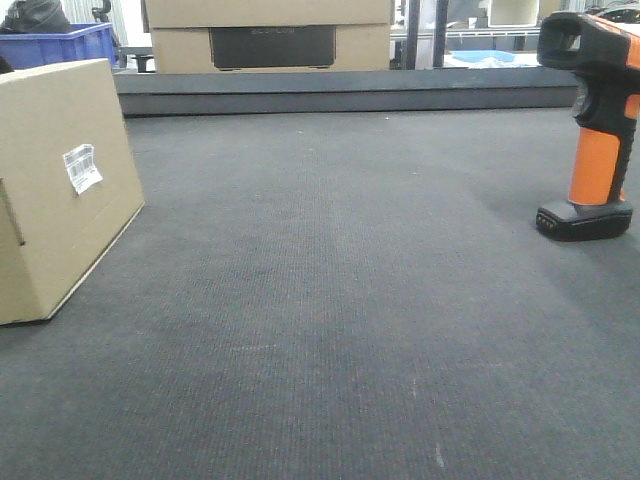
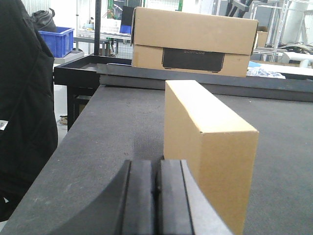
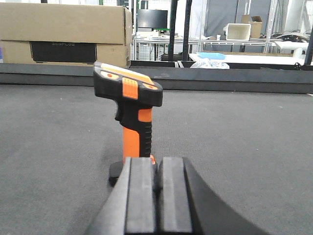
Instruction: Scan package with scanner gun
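A tan cardboard package (image 1: 55, 185) with a white barcode label (image 1: 82, 167) stands at the left of the dark table. It also shows in the left wrist view (image 2: 208, 142), just ahead and to the right of my left gripper (image 2: 157, 188), which is shut and empty. An orange and black scanner gun (image 1: 593, 125) stands upright on its base at the right. In the right wrist view the scanner gun (image 3: 131, 110) stands just ahead of my right gripper (image 3: 157, 183), which is shut and empty. Neither gripper shows in the front view.
A large cardboard box (image 1: 268, 35) sits on a raised ledge (image 1: 340, 90) along the table's far edge. A blue crate (image 1: 60, 45) stands at the back left. A person in black (image 2: 22, 107) stands beside the table's left edge (image 2: 58, 161).
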You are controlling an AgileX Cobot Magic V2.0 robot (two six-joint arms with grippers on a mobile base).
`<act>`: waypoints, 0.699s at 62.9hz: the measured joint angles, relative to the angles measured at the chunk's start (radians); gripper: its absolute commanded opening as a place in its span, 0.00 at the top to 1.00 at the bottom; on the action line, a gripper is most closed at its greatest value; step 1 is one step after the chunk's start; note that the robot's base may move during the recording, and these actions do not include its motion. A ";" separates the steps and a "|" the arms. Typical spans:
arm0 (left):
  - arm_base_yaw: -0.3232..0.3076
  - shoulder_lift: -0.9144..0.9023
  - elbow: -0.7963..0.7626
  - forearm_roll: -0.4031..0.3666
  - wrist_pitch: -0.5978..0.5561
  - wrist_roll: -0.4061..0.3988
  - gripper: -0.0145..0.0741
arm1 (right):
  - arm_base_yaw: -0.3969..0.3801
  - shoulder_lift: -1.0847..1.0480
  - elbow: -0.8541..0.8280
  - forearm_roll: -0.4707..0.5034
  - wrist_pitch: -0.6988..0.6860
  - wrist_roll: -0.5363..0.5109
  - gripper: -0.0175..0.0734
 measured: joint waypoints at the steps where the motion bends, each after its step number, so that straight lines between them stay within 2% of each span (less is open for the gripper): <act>1: 0.000 0.000 0.000 0.000 0.000 0.000 0.96 | 0.000 0.000 0.000 0.000 0.000 0.000 0.99; 44: 0.000 0.000 0.000 0.000 0.000 0.000 0.96 | 0.000 0.000 0.000 0.000 0.000 0.000 0.99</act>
